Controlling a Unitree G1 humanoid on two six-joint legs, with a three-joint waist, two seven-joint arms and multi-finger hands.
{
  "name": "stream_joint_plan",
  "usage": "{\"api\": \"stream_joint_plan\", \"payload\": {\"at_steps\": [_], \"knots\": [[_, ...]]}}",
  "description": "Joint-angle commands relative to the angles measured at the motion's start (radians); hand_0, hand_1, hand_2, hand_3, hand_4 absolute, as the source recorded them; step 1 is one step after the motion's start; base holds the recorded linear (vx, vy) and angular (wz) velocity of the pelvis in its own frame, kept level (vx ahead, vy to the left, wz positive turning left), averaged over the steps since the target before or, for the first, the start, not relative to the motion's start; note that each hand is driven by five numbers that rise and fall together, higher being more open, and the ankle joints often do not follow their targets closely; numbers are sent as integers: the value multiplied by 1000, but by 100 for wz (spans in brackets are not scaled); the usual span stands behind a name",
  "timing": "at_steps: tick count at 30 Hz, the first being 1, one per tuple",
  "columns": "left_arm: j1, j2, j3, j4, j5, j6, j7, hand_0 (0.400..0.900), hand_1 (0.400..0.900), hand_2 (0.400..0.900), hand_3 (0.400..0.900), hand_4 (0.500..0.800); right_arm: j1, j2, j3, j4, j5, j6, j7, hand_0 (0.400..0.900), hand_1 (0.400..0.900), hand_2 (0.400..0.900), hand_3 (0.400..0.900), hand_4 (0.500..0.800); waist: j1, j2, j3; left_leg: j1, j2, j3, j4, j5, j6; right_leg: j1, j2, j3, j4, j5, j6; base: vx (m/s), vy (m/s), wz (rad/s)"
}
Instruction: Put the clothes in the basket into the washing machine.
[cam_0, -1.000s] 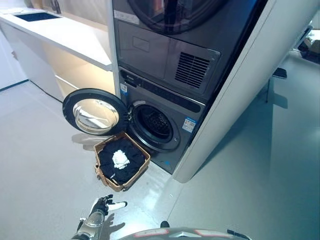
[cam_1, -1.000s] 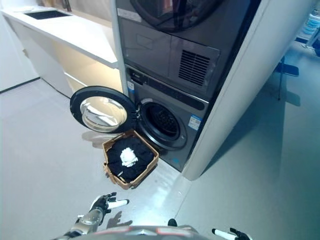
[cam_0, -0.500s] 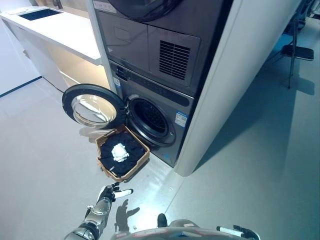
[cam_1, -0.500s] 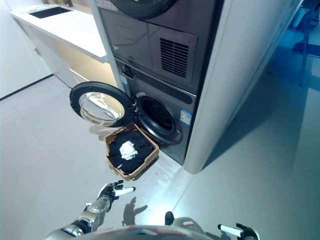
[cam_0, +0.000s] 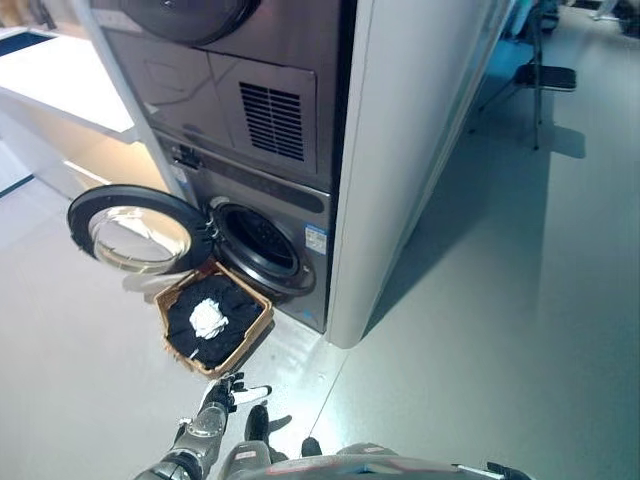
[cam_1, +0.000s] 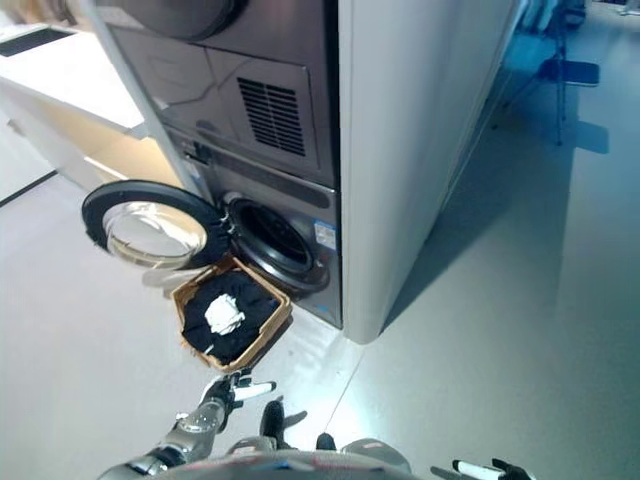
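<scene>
A brown woven basket (cam_0: 255, 318) stands on the floor in front of the washing machine (cam_0: 255, 245). It holds dark clothes (cam_0: 228, 305) with a white cloth (cam_0: 207, 318) on top. The machine's round door (cam_0: 130, 226) is swung open to the left and the drum opening is dark. My left hand (cam_0: 222, 396) is at the bottom, below the basket and apart from it, fingers spread and empty. My right hand (cam_1: 480, 469) shows only at the bottom edge, with straight white-tipped fingers.
A dryer (cam_0: 245, 90) is stacked above the washer. A tall white panel (cam_0: 410, 150) stands right of the machines. A white counter (cam_0: 60, 85) runs along the left. A chair (cam_0: 545, 75) stands at the far right.
The camera has swung to the right, so the basket and machine sit further left in view. My left hand stays low below the basket, fingers still spread.
</scene>
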Motion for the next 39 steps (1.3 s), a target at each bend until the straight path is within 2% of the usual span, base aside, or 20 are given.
{"api": "stream_joint_plan", "payload": {"at_steps": [1,3,6,7,9,12,14,17,20,21,23,25,29,31,34,36,39], "knots": [[-67,40,17,-53,-17,-61,16,900,900,900,900,800,52,-41,-16,21,13,-19,-25,900,900,900,900,800,-11,2,-47,-41,22,23,-78,143,18,37,-80,50,76,-75,170,218,184,-6],[-68,39,14,-64,-24,-62,15,900,900,900,900,800,54,-41,-16,25,14,-17,-24,900,900,900,900,800,-10,4,-48,-46,32,24,-83,144,15,48,-88,49,73,-84,174,203,178,-5],[-58,49,21,-74,-32,-60,10,900,900,900,900,800,47,-31,-11,30,5,-8,-13,900,900,900,900,800,2,8,-66,-59,35,38,-31,134,19,101,-133,66,67,-124,191,332,327,-17],[-50,52,21,-73,-31,-61,11,900,900,900,900,800,48,-28,-7,32,-4,-5,-15,900,900,900,900,800,6,10,-70,-55,32,49,-37,130,27,106,-151,62,69,-134,197,315,396,-15],[-63,51,10,-56,-18,-61,10,900,900,900,900,800,33,-27,-13,31,-2,-8,-12,900,900,900,900,800,12,6,-80,-58,-4,83,-21,112,39,99,-197,43,83,-115,228,301,396,-10],[-70,77,13,-72,-9,-64,7,900,900,900,900,800,-8,-21,7,8,-24,-7,-4,900,900,900,900,800,29,-13,-82,-73,-24,156,61,36,65,46,-254,14,151,-16,283,231,307,-39],[-74,82,19,-38,6,-63,11,900,900,900,900,800,-19,-15,9,4,-21,-9,-3,900,900,900,900,800,38,-21,-87,-57,-41,184,69,7,79,36,-289,-1,168,78,311,242,312,-31],[-78,87,4,-32,44,-58,0,900,900,900,900,800,-1,-14,-12,9,-21,-5,7,900,900,900,900,800,32,-20,-100,-22,-78,181,61,-27,102,8,-316,0,245,212,312,259,305,9],[-110,93,-18,-25,86,-51,4,900,900,900,900,800,-9,-18,-7,14,-24,-2,5,900,900,900,900,800,11,-4,-75,9,-107,171,65,-59,136,-71,-319,14,421,309,278,177,333,10],[-124,96,-22,-20,100,-48,9,900,900,900,900,800,-11,-16,-2,10,-21,-5,3,900,900,900,900,800,1,2,-60,23,-110,170,64,-63,142,-104,-303,17,472,308,269,131,296,-1],[-147,96,-32,2,146,-39,27,900,900,900,900,800,-17,-10,10,4,-27,-5,-2,900,900,900,900,800,-6,11,-44,54,-113,178,56,-76,150,-148,-321,-12,502,283,255,151,238,-9],[-167,96,-33,36,183,-31,48,900,900,900,900,800,-19,-6,16,6,-32,-2,-5,900,900,900,900,800,-11,13,-41,78,-115,186,43,-84,149,-170,-345,-40,443,261,257,187,148,-10],[-231,78,-38,101,234,-27,99,900,900,900,900,800,-22,-13,11,16,-37,1,-14,900,900,900,900,800,-35,7,-21,93,-119,178,34,-100,134,-195,-357,-34,229,203,284,140,41,5],[-259,76,-43,131,260,-15,118,900,900,900,900,800,-20,-14,13,16,-43,4,-18,900,900,900,900,800,-46,-8,-13,96,-122,178,34,-109,125,-230,-356,-21,112,195,302,126,-25,7],[-286,77,-48,172,290,-4,136,900,900,900,900,800,-13,-11,16,17,-46,8,-21,900,900,900,900,800,-63,-36,7,104,-128,178,48,-128,116,-267,-354,-13,12,227,325,103,-55,15],[-296,81,-48,182,296,0,144,900,900,900,900,800,-14,-11,20,14,-49,7,-24,900,900,900,900,800,-69,-45,18,102,-128,175,62,-136,113,-284,-352,-15,1,239,329,52,-64,19],[-374,110,-65,212,319,20,203,900,900,900,900,800,-24,-26,54,-21,-37,-7,-36,900,900,900,900,800,-92,-106,93,4,-145,167,244,-206,110,-384,-333,-22,46,253,336,-102,-169,41]]}}
